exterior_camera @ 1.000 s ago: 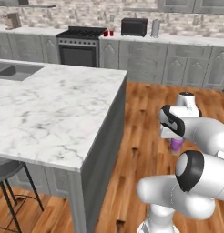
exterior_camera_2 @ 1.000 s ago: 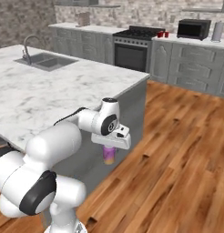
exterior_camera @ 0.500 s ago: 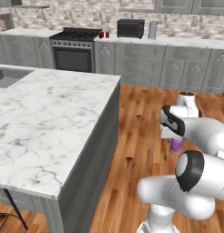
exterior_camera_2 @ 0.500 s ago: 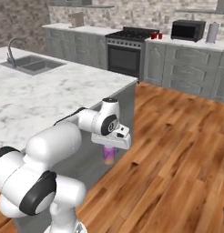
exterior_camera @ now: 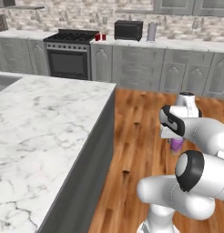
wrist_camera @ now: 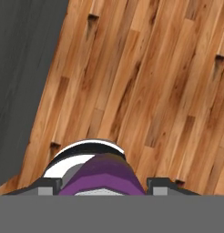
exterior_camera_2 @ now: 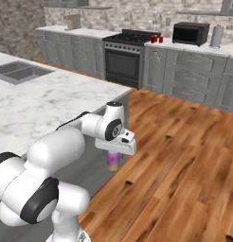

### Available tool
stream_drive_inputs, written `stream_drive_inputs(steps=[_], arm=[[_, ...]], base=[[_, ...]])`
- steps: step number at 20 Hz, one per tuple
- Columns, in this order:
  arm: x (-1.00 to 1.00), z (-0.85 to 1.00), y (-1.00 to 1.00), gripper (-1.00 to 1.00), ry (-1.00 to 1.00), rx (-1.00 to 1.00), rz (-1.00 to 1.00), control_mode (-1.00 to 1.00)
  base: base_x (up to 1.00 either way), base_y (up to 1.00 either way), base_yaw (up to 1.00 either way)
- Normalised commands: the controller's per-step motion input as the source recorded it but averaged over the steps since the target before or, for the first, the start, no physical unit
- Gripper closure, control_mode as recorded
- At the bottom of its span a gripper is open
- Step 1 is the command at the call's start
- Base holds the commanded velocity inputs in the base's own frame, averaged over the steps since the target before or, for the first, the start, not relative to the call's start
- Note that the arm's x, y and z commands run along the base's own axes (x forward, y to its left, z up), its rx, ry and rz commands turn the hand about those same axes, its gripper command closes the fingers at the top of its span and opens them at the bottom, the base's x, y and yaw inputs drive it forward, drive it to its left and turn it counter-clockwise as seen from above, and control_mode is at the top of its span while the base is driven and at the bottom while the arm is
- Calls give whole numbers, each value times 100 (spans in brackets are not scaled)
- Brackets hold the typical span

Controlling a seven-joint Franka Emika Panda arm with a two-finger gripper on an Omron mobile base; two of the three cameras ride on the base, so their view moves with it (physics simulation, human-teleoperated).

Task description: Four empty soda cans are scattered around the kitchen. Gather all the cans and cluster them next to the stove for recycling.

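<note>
A purplish-pink soda can (exterior_camera: 176, 144) hangs upright above the wooden floor, held from above by my gripper (exterior_camera: 176, 140), which is shut on it. From the other side the same soda can (exterior_camera_2: 112, 161) hangs under the gripper (exterior_camera_2: 113, 155), close to the island's corner. In the hand view the soda can (wrist_camera: 100, 175) sits between the two fingertips (wrist_camera: 48, 185). Far off, the stove (exterior_camera: 70, 50) stands in the back counter, with two red soda cans (exterior_camera: 100, 37) on the counter just to its right. The stove (exterior_camera_2: 125, 52) and red soda cans (exterior_camera_2: 156, 39) also show in the right base view.
A marble-topped island (exterior_camera: 45, 127) with a dark side fills the left, with a sink (exterior_camera_2: 19, 73) set in it. A black microwave (exterior_camera: 128, 30) and a grey paper-towel roll (exterior_camera: 151, 32) stand on the back counter. Open wooden floor (exterior_camera_2: 184, 142) lies between the island and the cabinets.
The whole scene has shifted in both base views, so the base has driven along the island. The arm keeps its pose, with the gripper still shut on the purplish can.
</note>
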Motion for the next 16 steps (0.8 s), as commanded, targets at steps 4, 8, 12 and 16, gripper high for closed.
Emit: stream_drive_inputs(steps=[4,8,12,16], arm=[[0,0,0,100,0,0,0,100],[0,0,0,100,0,0,0,100],[0,0,0,100,0,0,0,100],[0,0,0,100,0,0,0,100]], base=[[57,-51,0],[58,-50,0],[58,-50,0],[58,-51,0]])
